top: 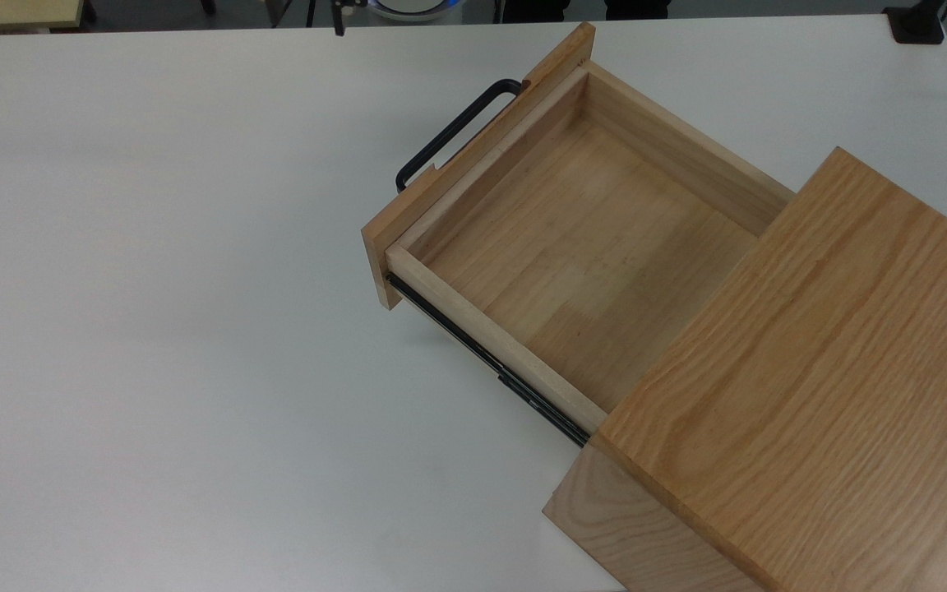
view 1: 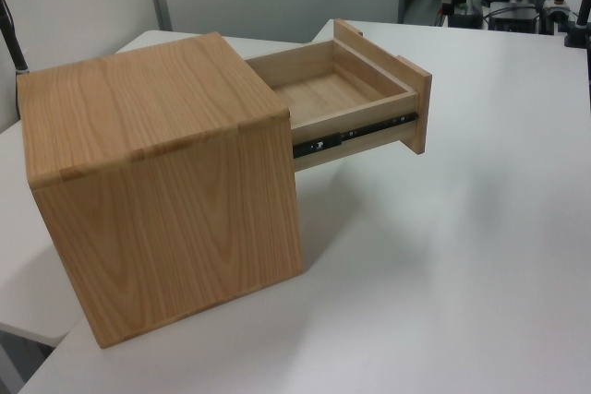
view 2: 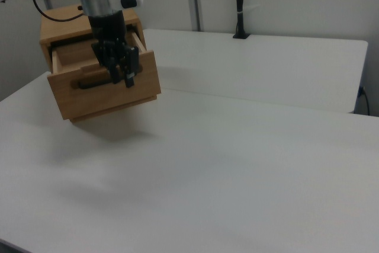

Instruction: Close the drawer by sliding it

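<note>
On the white table [view 2: 237, 164], far from the right view's camera, the arm reaches in from the right view's upper left, wrist pointing down, its gripper [view 2: 121, 75] in front of the drawer [top: 572, 238]; whether the fingers are spread I cannot tell. Behind it, the drawer stands pulled out of the cabinet [top: 810, 386], black handle [top: 449, 136] outward.
</note>
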`<state>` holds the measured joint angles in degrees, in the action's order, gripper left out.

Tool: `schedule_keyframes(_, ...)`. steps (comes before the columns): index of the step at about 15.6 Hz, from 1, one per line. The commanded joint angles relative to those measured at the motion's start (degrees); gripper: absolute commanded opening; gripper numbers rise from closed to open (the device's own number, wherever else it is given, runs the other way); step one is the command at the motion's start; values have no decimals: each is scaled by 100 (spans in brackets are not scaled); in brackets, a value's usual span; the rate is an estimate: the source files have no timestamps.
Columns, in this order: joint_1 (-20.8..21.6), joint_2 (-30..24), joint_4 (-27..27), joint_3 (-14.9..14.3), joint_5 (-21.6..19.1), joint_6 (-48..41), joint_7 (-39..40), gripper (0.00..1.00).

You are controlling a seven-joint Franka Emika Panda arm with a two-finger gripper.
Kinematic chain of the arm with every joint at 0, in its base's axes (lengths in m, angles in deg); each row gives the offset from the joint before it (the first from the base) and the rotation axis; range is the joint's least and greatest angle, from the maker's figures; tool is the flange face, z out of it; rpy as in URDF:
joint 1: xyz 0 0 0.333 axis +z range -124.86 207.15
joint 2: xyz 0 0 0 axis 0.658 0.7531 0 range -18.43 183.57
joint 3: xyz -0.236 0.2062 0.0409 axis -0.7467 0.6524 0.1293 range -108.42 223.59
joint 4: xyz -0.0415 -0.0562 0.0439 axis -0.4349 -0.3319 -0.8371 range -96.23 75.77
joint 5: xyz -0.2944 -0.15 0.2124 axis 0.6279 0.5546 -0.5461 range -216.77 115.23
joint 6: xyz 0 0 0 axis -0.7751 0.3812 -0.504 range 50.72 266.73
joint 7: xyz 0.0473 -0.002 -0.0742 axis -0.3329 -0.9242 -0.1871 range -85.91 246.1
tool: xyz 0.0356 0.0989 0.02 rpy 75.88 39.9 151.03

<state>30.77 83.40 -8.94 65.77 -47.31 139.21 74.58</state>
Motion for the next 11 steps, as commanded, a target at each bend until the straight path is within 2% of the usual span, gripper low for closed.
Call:
schedule_keyframes(1, 53, -12, -33, -10, -29, -4, 410, 0)
schedule_keyframes(6, 430, 198, -200, -1, -47, 242, 876, 0)
schedule_keyframes(9, 711, 418, -253, -1, -47, 418, 1421, 0)
schedule_keyframes(11, 904, 602, -270, -1, -47, 680, 1448, 0)
